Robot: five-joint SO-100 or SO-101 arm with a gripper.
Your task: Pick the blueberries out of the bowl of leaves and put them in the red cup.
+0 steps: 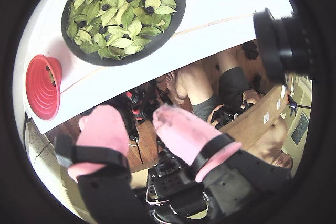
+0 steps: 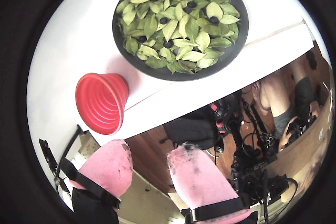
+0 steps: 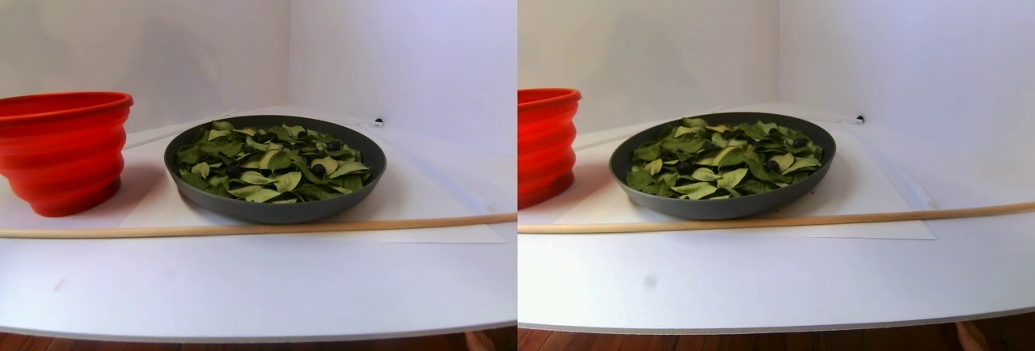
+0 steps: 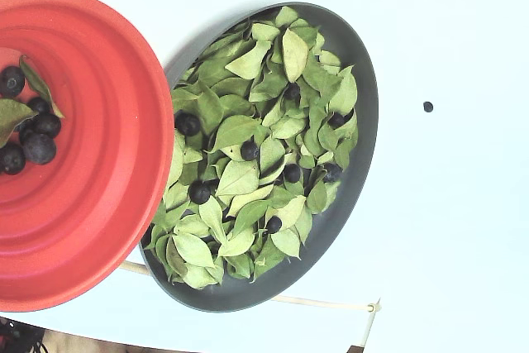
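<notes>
The dark grey bowl [image 1: 180,9] [image 2: 173,75] [image 3: 275,209] [image 4: 364,146] is full of green leaves [image 1: 121,14] [image 2: 178,30] [image 3: 275,165] [image 4: 240,179], with several blueberries [image 1: 149,10] [image 2: 164,20] [image 3: 318,170] [image 4: 199,193] lying among them. The red cup [image 1: 42,87] [image 2: 102,100] [image 3: 65,153] [image 4: 91,163] stands beside the bowl; several blueberries [image 4: 38,148] and a couple of leaves lie inside it. My gripper [image 1: 131,114] [image 2: 151,149], with pink-covered fingers, is open and empty. It hangs off the table's front edge, well away from both vessels, and shows only in both wrist views.
A thin wooden rod [image 3: 242,227] lies across the white table in front of bowl and cup. A tiny black speck [image 4: 427,107] sits past the bowl. White walls close the back. Beyond the table edge are seated people, cables and a black camera [image 1: 283,40].
</notes>
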